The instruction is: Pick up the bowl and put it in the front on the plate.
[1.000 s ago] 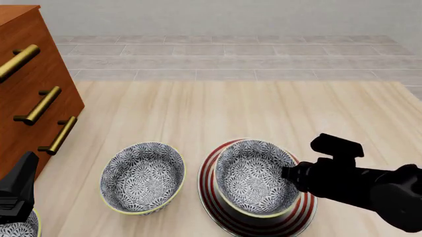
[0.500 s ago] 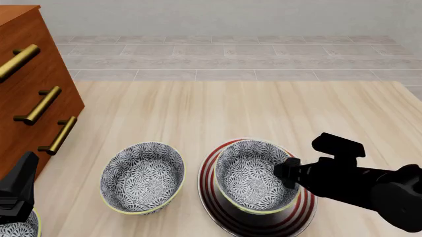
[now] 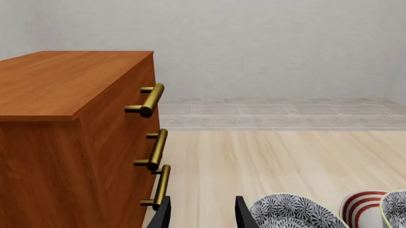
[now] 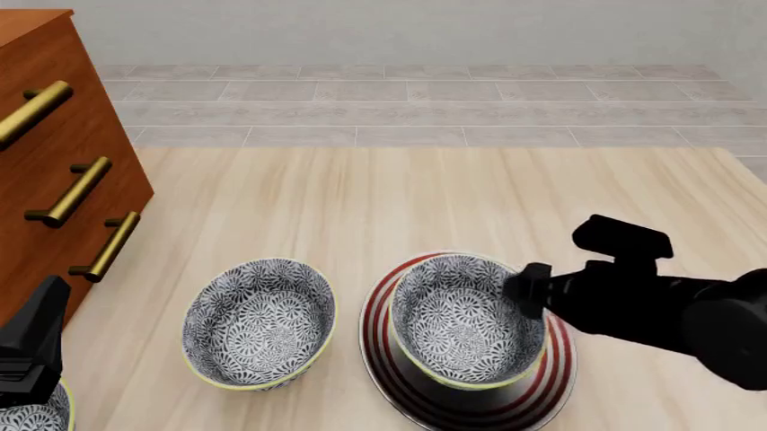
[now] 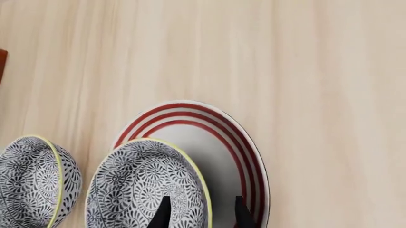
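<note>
The floral blue-grey bowl (image 4: 462,321) with a pale yellow rim sits upright on the red-ringed white plate (image 4: 381,359) at the front of the table. In the right wrist view the bowl (image 5: 142,185) covers the near half of the plate (image 5: 190,110). My right gripper (image 4: 527,291) hovers at the bowl's right rim. It (image 5: 201,216) is open, with its two fingers on either side of that rim. My left gripper (image 4: 46,316) stays at the front left corner, open and holding nothing (image 3: 201,216).
An identical second bowl (image 4: 260,323) stands on the table just left of the plate. A third bowl (image 4: 30,418) peeks in at the bottom left under the left gripper. A wooden dresser (image 4: 60,135) with brass handles fills the left side.
The right gripper first pushed a little toward the bowl, then rose slightly at its right rim. Bowl and plate have not moved. The left arm is still.
</note>
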{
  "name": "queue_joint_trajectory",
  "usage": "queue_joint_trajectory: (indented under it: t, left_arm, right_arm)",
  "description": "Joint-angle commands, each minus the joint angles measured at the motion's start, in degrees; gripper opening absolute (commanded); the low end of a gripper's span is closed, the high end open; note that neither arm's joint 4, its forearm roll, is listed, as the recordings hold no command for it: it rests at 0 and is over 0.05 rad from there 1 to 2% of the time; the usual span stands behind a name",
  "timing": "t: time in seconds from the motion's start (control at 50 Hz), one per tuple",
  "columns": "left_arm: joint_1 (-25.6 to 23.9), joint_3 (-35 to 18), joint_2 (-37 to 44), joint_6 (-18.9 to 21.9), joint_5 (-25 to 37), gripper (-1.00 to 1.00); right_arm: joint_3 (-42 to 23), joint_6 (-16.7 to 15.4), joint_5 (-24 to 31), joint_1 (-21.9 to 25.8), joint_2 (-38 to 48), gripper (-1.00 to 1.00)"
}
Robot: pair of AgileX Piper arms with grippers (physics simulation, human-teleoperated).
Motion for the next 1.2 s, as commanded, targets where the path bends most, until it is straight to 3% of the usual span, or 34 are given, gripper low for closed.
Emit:
queue_joint_trajectory:
  t: [0.02,0.2,0.46,1.04,1.2]
  left_arm:
    - [0.0,0.0,0.0,0.0,0.0,1.00]
    - [0.0,0.0,0.0,0.0,0.0,1.00]
    - [0.0,0.0,0.0,0.0,0.0,1.00]
    - [0.0,0.0,0.0,0.0,0.0,1.00]
    - [0.0,0.0,0.0,0.0,0.0,1.00]
  right_arm:
    - [-3.5,-2.8,4.3,-1.6,-1.8,1.00]
    - [-8.4,-6.7,8.2,-3.8,-2.7,1.00]
    - [-12.7,-8.8,10.6,-5.4,-3.9,1.00]
    - [-14.4,-9.0,8.3,-8.5,-6.5,1.00]
    - [-14.2,-8.3,6.6,-11.2,-9.0,1.00]
